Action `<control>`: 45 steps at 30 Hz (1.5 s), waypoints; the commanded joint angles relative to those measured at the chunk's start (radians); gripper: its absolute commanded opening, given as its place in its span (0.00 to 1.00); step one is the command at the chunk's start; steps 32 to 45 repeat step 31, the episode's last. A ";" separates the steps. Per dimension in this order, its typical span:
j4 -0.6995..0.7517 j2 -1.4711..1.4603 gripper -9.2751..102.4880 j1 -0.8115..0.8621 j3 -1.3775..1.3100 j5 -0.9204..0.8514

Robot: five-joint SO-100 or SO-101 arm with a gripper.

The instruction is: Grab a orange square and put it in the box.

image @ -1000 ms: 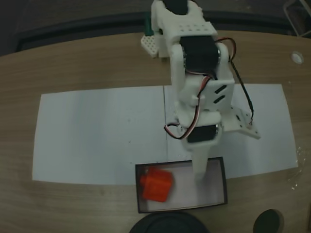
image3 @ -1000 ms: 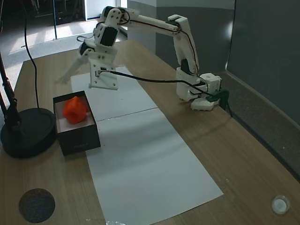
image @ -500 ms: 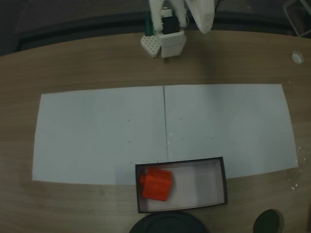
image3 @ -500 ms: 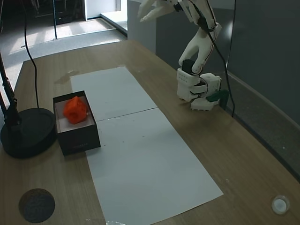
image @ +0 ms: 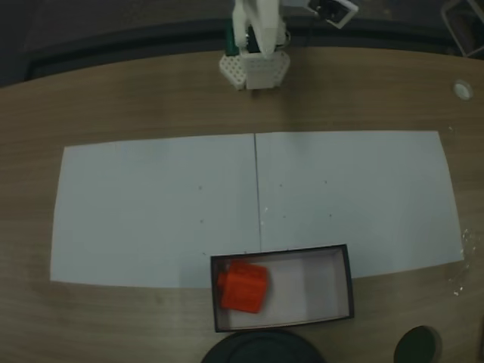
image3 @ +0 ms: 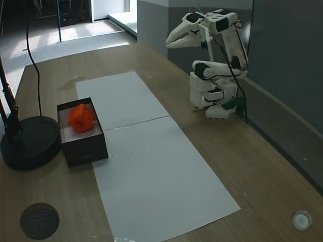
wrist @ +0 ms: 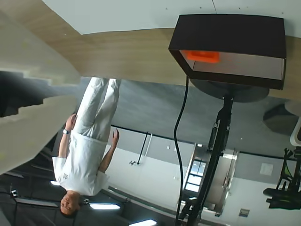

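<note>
Since half a second earlier the arm had folded down from its raised reach and sat tucked over its base at the far edge of the table, with the gripper (image3: 171, 42) pointing out over the wood, its pale fingers drawn together to a narrow point and nothing between them. The orange square (image: 242, 286) lay inside the box (image: 349, 283), at the left end in a fixed view, just beside the left wall, and it had not shifted. It was a small, bright orange-red block with softened corners, and in a fixed view (image3: 81, 118) it looked slightly lumpy and sat against the pale floor. The box showed thin black walls and a whitish floor, and it overlapped the near edge of the white paper sheets (image: 151, 204). A round black base (image3: 28, 141) stood just beside it. In the wrist view the box (wrist: 225, 33) appeared upside down with the orange top (wrist: 202, 56) showing above its rim.
</note>
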 commanded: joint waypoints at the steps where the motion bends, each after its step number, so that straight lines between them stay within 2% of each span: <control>1: -0.094 0.048 0.08 0.026 0.080 0.002; 6: -0.210 0.020 0.08 0.089 0.252 0.002; 12: -0.334 0.043 0.08 0.098 0.597 0.009; 14: -0.353 0.043 0.08 0.092 0.695 0.084; 19: -0.327 0.043 0.08 0.052 0.773 0.176; 26: -0.094 0.043 0.08 -0.023 0.710 0.169; 45: -0.094 0.043 0.08 -0.018 0.709 0.176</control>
